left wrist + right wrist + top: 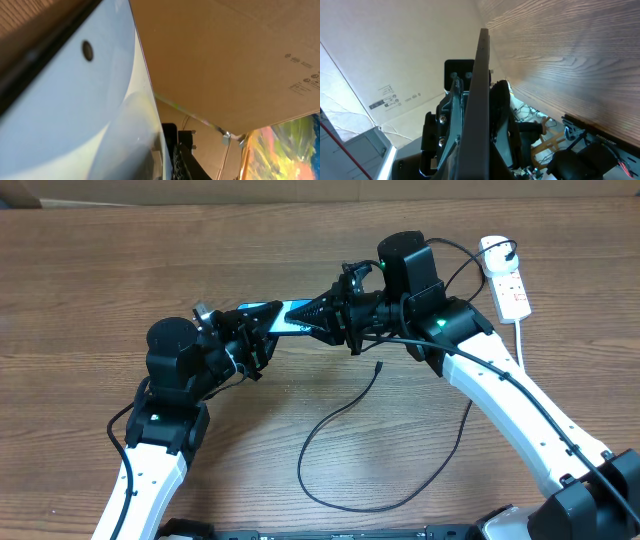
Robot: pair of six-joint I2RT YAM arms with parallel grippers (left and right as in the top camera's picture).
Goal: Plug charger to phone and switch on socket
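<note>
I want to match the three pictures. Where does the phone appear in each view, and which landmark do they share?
Overhead: the phone, a teal strip above centre.
Left wrist: probably the pale blue surface filling the left half.
Right wrist: dark slab seen edge-on, centre.
Shared landmark: printed cardboard in both wrist views; wooden table in overhead and right wrist.

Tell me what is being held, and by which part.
The phone: the right hand clamps one end; the left hand is at the other, grip unclear.
</note>
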